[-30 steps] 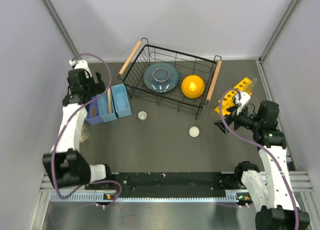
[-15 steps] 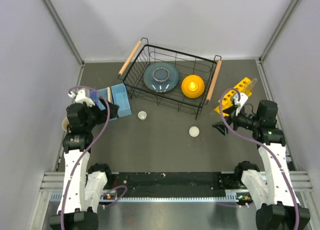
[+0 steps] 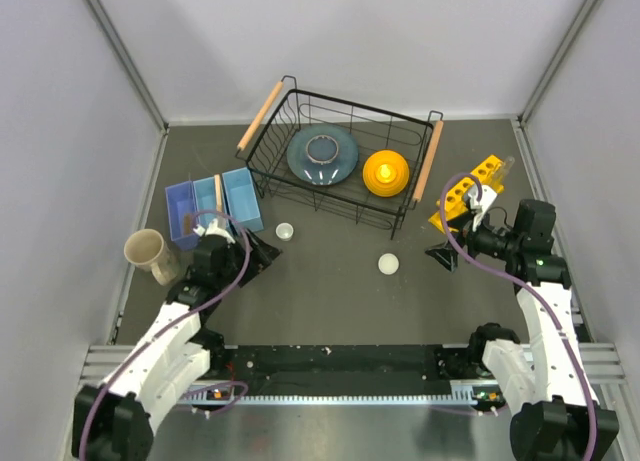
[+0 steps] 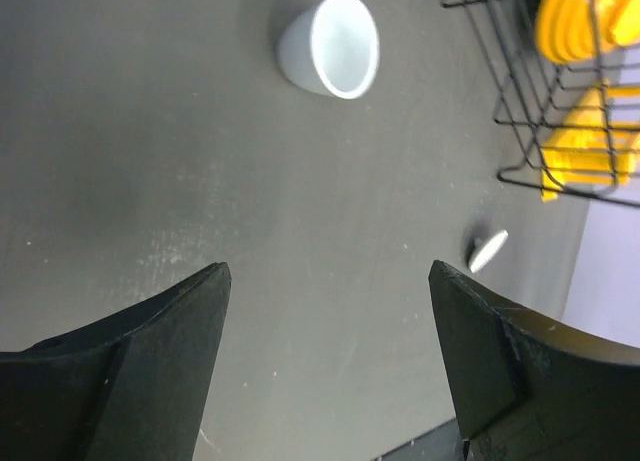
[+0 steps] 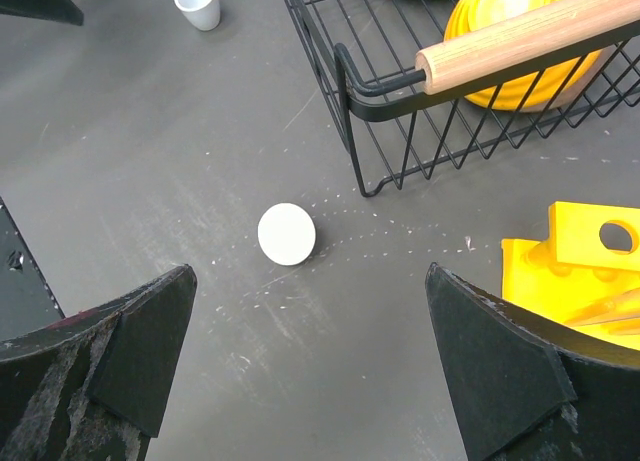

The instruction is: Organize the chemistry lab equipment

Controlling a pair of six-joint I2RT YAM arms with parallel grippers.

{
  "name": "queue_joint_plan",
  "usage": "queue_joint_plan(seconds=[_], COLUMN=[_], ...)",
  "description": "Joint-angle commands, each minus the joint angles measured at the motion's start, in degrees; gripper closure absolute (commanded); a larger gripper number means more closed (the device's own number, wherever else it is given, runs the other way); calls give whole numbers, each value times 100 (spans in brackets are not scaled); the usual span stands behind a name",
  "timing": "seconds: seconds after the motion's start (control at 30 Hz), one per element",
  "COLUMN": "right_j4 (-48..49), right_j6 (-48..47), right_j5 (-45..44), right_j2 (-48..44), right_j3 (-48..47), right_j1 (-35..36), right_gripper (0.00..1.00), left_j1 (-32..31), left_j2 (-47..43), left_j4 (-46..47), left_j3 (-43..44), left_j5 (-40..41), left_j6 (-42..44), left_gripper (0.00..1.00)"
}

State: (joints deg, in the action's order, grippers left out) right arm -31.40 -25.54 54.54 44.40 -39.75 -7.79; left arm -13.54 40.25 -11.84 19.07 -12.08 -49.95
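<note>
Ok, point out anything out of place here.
Two white pieces sit loose on the table: a small cup beside the blue bins, a flat disc in front of the wire basket. The yellow rack lies askew.

Swung the left pincer [image 3: 262,252] off the bins [image 3: 215,213] at the upper left and down to the lower middle-left of the top view. Now hangs over bare bench [image 3: 330,301], just below-left of the cup [image 3: 285,231], with the arm folded low toward the bottom left corner. Bared the bins in full, along with a mug [image 3: 146,251] at the left edge. Pulled the right pincer [image 3: 442,253] a little left and down, away from the rack [image 3: 468,195].
</note>
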Motion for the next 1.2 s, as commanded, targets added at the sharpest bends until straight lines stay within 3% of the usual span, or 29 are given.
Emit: queue_joint_plan(seconds=[0.0,0.17,0.37,0.67,0.97,1.1,1.17], right_j4=[63,64,63,72,64,64,64], right_j6=[-144,-162,-179,-197,-206,-215,-223], right_j5=[171,179,206,250,294,302,311], right_j2=[33,60,95,130,130,139,139], right_j3=[11,11,2,2,2,2,11], right_j1=[-56,-56,-56,-56,-56,-47,-56], right_gripper=[1,1,1,1,1,1,1], left_j1=[-263,-333,-360,-439,-544,-553,-562], left_j2=[972,1827,2548,3164,3647,3955,4130], left_j4=[884,1140,1579,1966,1755,1571,1448], left_j3=[237,535,721,949,1362,1564,1713], left_j5=[1023,1381,1594,1647,1779,1779,1779], left_j6=[-1068,-1332,-1438,-1517,-1394,-1351,-1289], left_gripper=[17,31,34,47,49,59,70])
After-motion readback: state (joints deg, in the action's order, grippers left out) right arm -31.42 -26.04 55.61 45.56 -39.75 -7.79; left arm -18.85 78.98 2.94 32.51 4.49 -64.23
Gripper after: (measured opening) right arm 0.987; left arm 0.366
